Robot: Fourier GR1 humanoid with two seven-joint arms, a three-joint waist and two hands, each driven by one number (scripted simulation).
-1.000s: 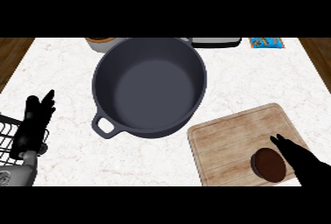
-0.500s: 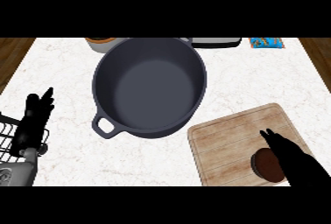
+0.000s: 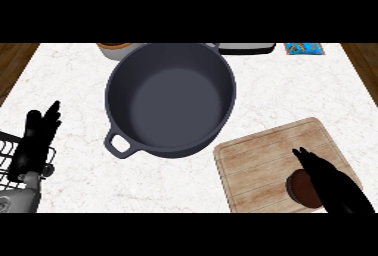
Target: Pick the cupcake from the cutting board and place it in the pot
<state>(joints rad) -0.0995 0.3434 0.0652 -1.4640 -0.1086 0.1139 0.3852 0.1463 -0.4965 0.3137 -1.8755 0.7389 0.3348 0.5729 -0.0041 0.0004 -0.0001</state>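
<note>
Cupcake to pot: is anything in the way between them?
Nothing visible. The cupcake sits on the cutting board, partly under the right hand; only bare board and counter lie between it and the pot.

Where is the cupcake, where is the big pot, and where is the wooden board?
cupcake (image 3: 298, 187): head view, on its brown top left of the robot hand.
pot (image 3: 171, 97): head view, on the bare inside bottom.
cutting board (image 3: 258, 152): head view, on the bare wood near its upper left.
</note>
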